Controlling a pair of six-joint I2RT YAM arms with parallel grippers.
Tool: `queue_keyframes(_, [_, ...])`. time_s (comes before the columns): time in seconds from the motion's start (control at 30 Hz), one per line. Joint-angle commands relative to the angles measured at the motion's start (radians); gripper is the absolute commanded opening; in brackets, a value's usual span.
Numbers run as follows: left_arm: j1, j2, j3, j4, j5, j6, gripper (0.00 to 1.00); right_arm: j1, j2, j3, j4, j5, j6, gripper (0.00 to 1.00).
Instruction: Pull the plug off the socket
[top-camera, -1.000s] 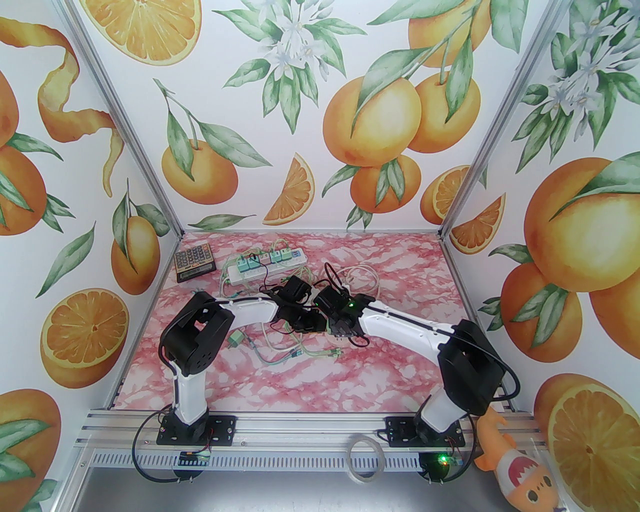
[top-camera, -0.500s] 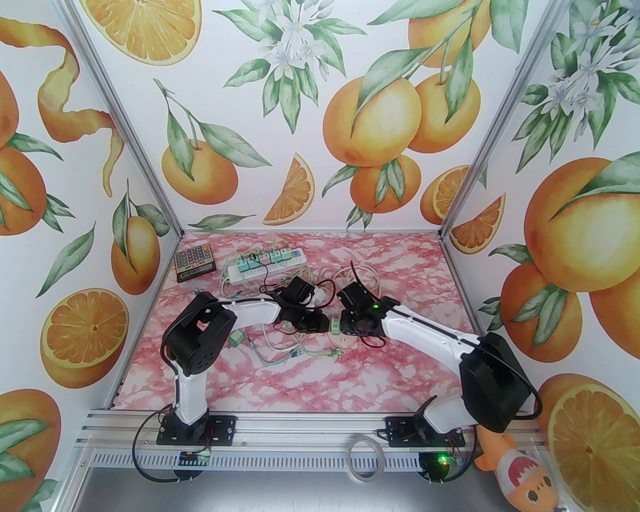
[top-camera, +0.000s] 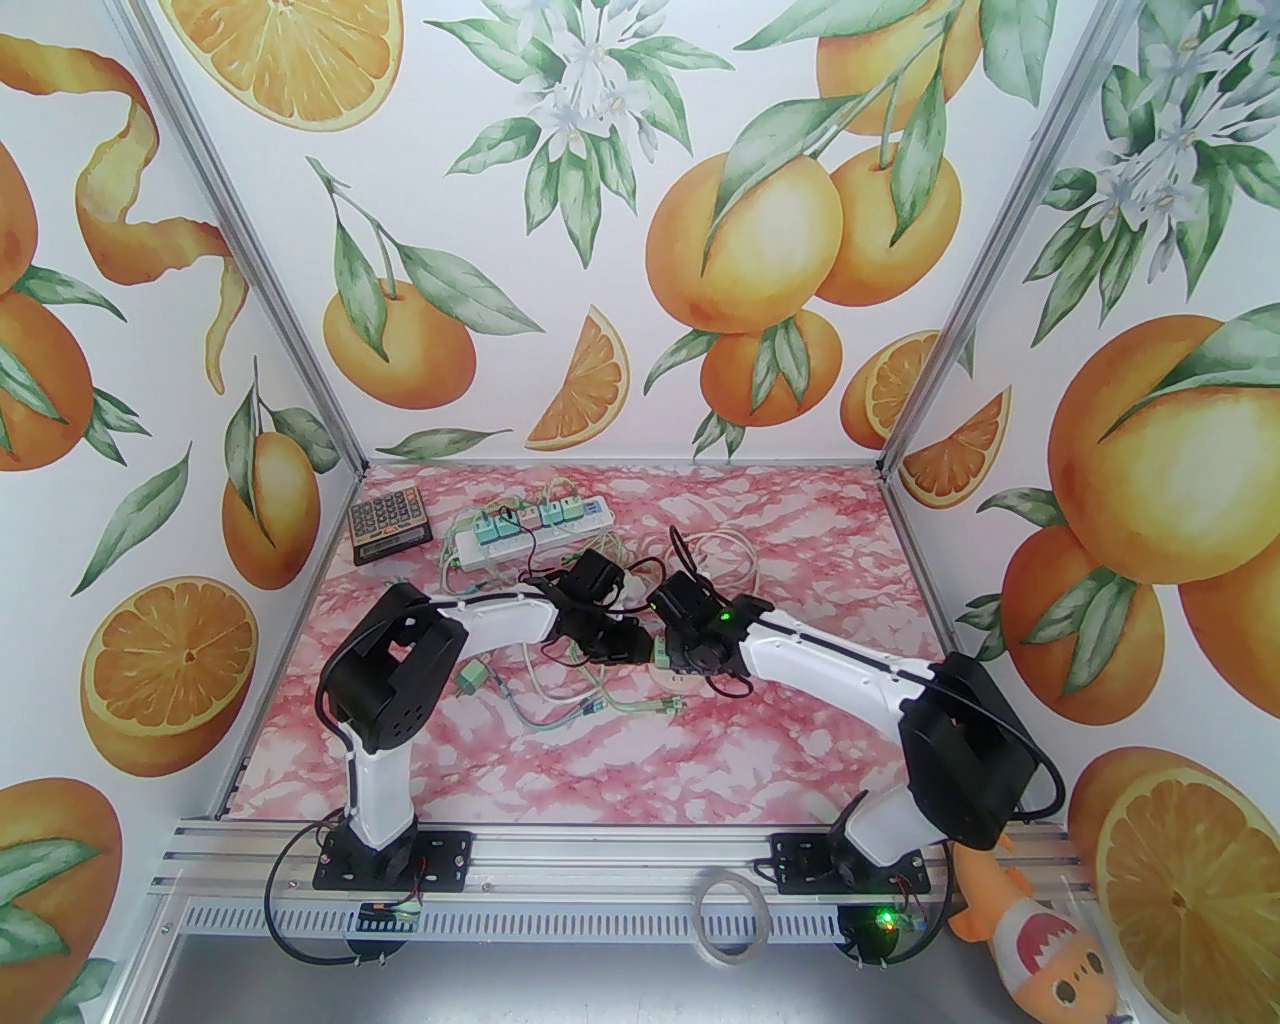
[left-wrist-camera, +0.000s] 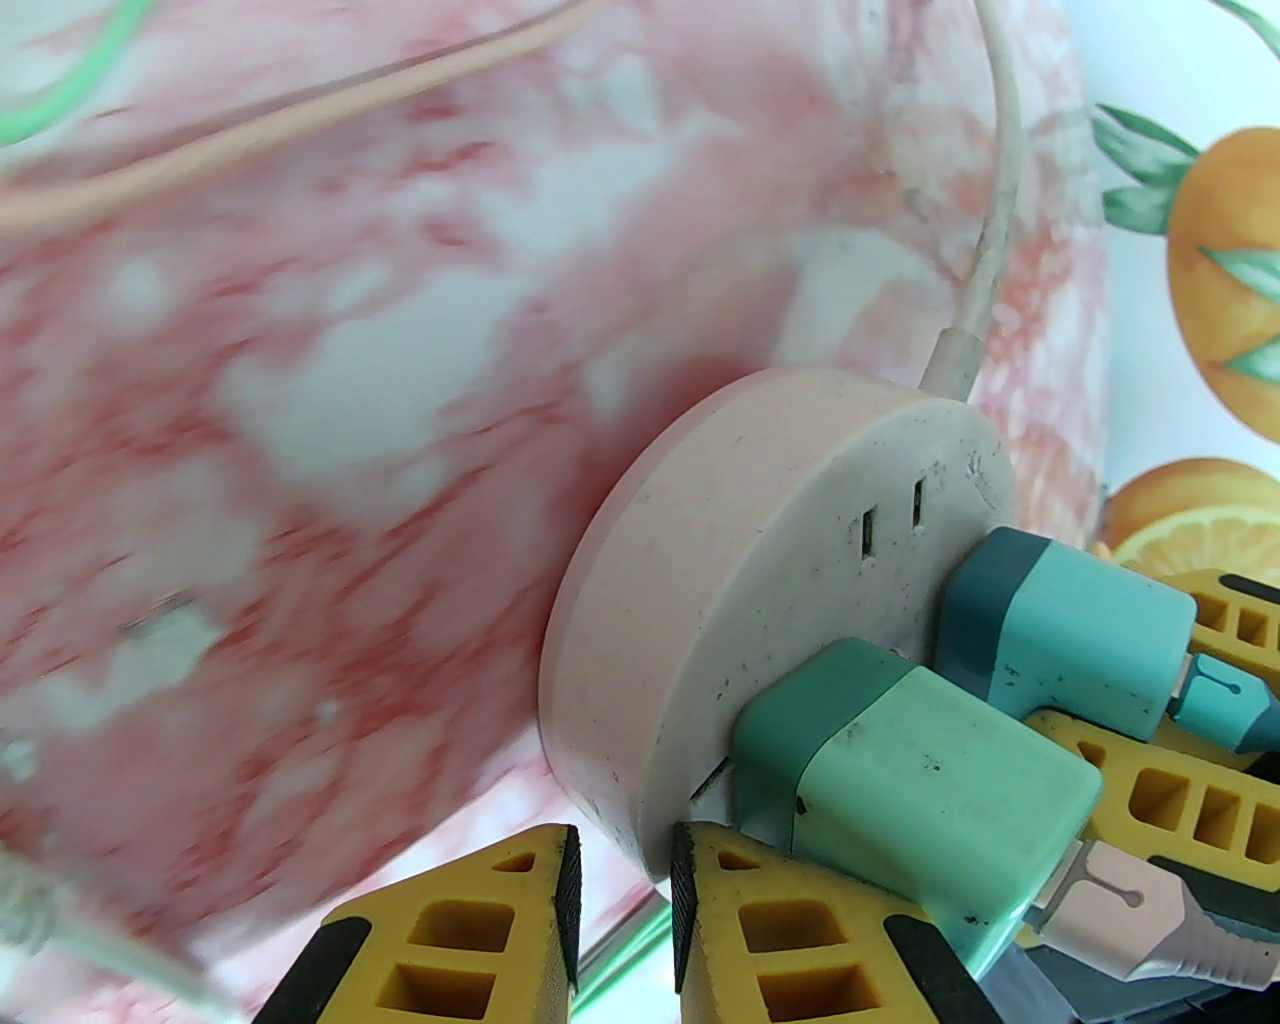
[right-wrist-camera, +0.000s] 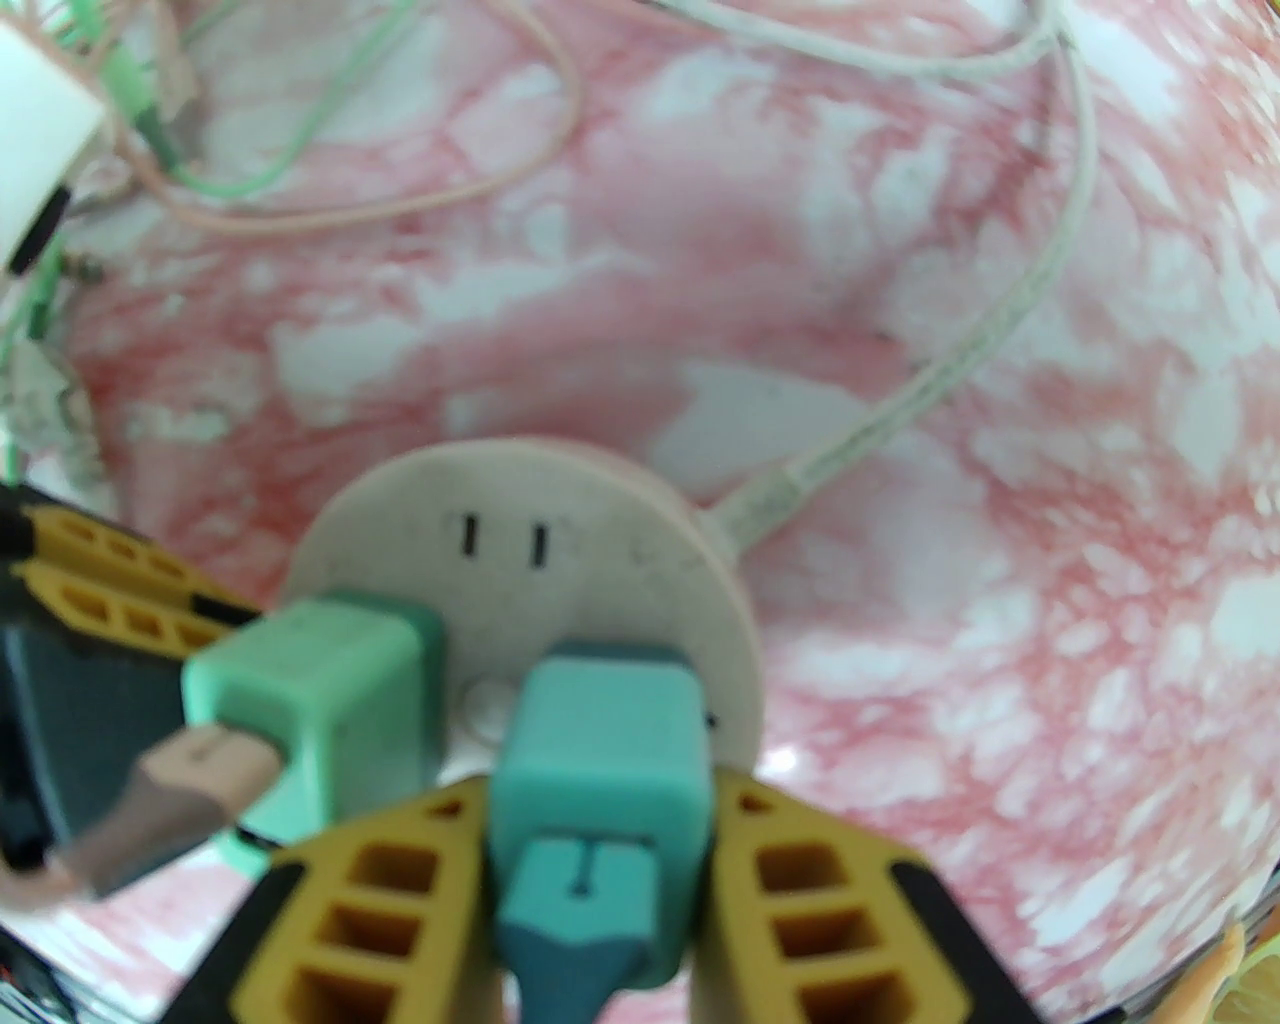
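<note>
Teal plug (right-wrist-camera: 600, 720) pinched by right gripper (right-wrist-camera: 600, 795), seated in socket (right-wrist-camera: 600, 520).

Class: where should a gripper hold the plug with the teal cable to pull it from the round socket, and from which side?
Its two flat side faces, coming from the cable end: the boxy plug stands straight out of the round socket, so the pull runs along it.

Two robot arms, left arm (top-camera: 490, 615) and right arm (top-camera: 830, 660); one round socket (left-wrist-camera: 760, 560) with two plugs, a green plug (left-wrist-camera: 900, 770) and a teal plug (left-wrist-camera: 1060, 630); one loose plug (top-camera: 468, 681), one power strip (top-camera: 525, 535), one calculator (top-camera: 388, 525), one tape roll (top-camera: 728, 957), one plush toy (top-camera: 1040, 950).
</note>
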Motion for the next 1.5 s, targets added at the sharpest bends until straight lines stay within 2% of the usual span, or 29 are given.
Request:
queue_keyframes(0.0, [0.054, -0.073, -0.022, -0.041, -0.056, 0.031, 0.26, 0.011, -0.029, -0.004, 0.103, -0.080, 0.023, 0.30])
queue_keyframes(0.13, [0.076, -0.155, -0.044, 0.009, 0.010, 0.018, 0.34, 0.007, -0.024, 0.005, 0.101, -0.081, 0.026, 0.30])
queue_keyframes(0.27, [0.075, -0.227, -0.095, 0.064, 0.033, -0.020, 0.39, 0.002, -0.027, 0.006, 0.101, -0.078, 0.030, 0.30])
queue_keyframes(0.47, [0.069, -0.278, -0.176, 0.171, 0.096, -0.052, 0.49, -0.001, -0.028, -0.007, 0.116, -0.084, 0.041, 0.30])
queue_keyframes(0.87, [0.039, -0.260, -0.214, 0.193, 0.128, -0.050, 0.49, -0.001, -0.014, -0.008, 0.127, -0.090, 0.052, 0.30])
queue_keyframes(1.13, [0.027, -0.211, -0.193, 0.253, 0.129, -0.105, 0.49, -0.001, -0.007, -0.006, 0.131, -0.103, 0.053, 0.30])
queue_keyframes(1.47, [0.017, -0.127, -0.167, 0.102, 0.034, -0.057, 0.41, 0.001, -0.010, -0.013, 0.123, -0.098, 0.046, 0.29])
